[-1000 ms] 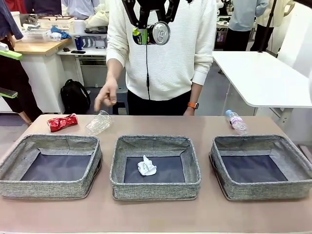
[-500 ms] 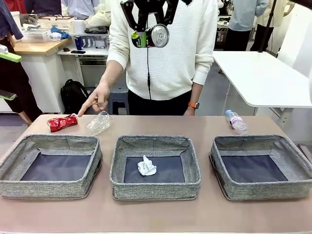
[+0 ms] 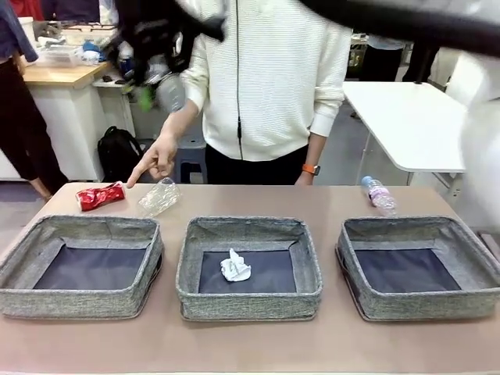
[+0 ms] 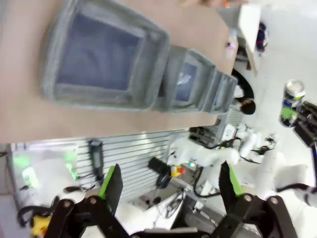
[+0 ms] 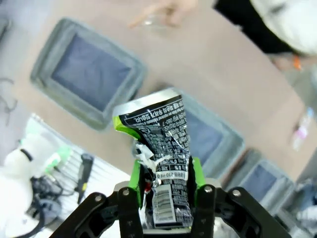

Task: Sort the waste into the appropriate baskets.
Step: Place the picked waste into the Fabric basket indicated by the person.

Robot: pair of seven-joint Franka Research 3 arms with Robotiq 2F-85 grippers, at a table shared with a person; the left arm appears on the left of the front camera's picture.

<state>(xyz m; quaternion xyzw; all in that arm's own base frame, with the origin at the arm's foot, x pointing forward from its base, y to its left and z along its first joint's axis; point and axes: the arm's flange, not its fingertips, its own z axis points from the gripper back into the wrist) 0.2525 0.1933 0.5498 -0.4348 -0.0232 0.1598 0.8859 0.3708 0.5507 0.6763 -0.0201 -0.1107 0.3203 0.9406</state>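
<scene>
Left claw [image 4: 170,184] hangs spread wide, empty. Right claw [image 5: 165,173], a blur in the front view, clamps a crumpled dark can [image 5: 157,134] high over the table [image 3: 250,344]. Below it, a person's hand [image 3: 158,158] points near the red can [image 3: 100,196] and clear container [image 3: 159,196]; a paper ball [image 3: 234,266] lies in the middle basket [image 3: 248,301]; a clear bottle [image 3: 378,195] lies well off to its right.

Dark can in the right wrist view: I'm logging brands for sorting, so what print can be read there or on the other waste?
"210 ml": on the dark can held in the right end effector, by a barcode; its other white print is too small.
None legible on the red can.
None legible on the pink-labelled bottle; label too small.
</scene>
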